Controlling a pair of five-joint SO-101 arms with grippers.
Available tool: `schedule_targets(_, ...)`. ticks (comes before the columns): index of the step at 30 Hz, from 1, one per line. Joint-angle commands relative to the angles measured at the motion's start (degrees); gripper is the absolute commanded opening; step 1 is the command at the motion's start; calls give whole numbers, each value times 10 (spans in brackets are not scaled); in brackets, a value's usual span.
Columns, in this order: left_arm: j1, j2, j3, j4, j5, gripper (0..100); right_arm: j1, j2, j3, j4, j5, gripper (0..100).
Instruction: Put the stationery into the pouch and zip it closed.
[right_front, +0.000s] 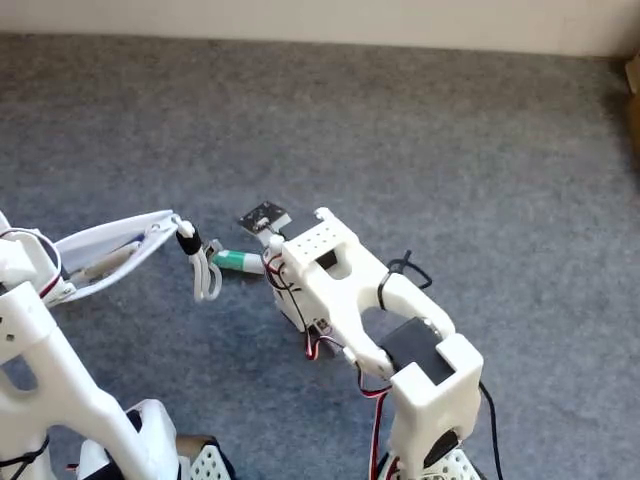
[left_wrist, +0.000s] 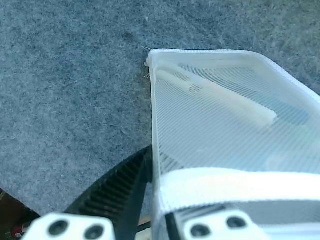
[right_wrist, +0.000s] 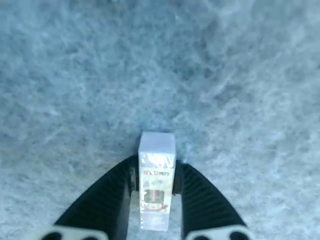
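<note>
Left end effector: pinching the pouch edge; should hold its mouth steady.
Right end effector: clamped on a stationery piece; best aimed tip-first, avoiding the strap.

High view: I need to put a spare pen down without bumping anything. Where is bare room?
Bare: the grey mat along the far edge, beyond the pouch and the right gripper. Crowded: around the pouch's zip strap and the gripper's green-and-white stick.
</note>
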Motion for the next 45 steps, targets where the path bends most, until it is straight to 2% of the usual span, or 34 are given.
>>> schedule_targets(1,13,7,0,2,4,7,-1,-5,-35,38,-4,16)
schedule_targets(6,13,7,1,2,4,7,-1,-58,-31,59,-4,16)
schedule_targets(22,13,7,7,2,4,7,-2,-386,42,58,0,16)
schedule_targets(32,13,7,6,1,4,7,-114,-543,37,54,-4,16)
schedule_targets(45,13,7,5,1,4,7,-224,-576,36,-175,-4,16)
